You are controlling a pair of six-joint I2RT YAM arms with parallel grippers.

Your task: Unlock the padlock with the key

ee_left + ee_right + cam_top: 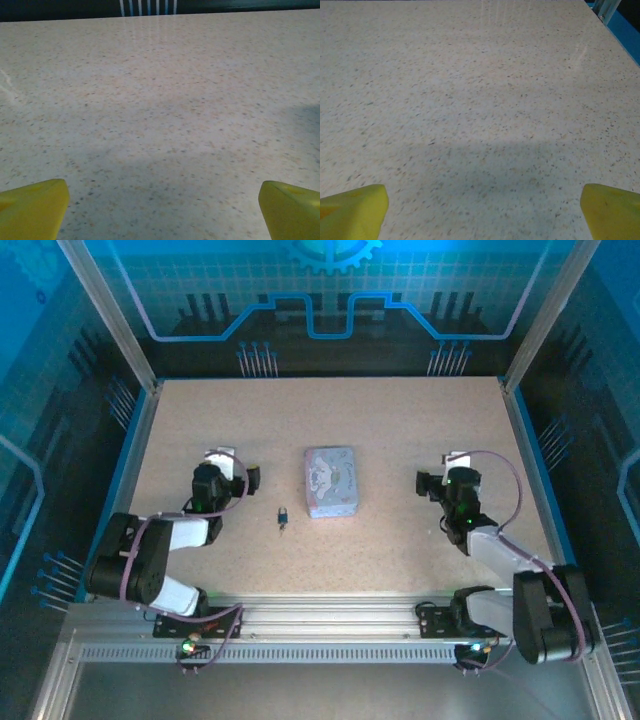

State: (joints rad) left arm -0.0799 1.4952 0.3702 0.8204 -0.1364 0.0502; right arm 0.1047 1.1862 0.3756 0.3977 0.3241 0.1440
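Two grippers wait with their jaws spread wide and nothing between them. From your top camera, the left gripper (234, 468) hangs over the left part of the speckled table (400, 550), and the right gripper (440, 474) hangs over the right part. On the left wrist camera you see its yellow fingertips (32, 210) at the two bottom corners, with bare tabletop between them. The right wrist camera gives you the same picture: yellow fingertips (351, 212) low at both corners and only speckled surface ahead.

Look for the padlock (283, 513) between the two arms. It is a tiny dark thing with a bluish body, lying on the table near the pale blue tin (330, 481), to the tin's left and a little closer to the arm bases. The key (281, 528) seems to be the thin dark sliver at the padlock's near end. It is too small for you to tell whether it touches the padlock or lies just beside it. The left gripper is nearer to the padlock than the right one, and both are clear of it. The tin lies flat, picture side up.
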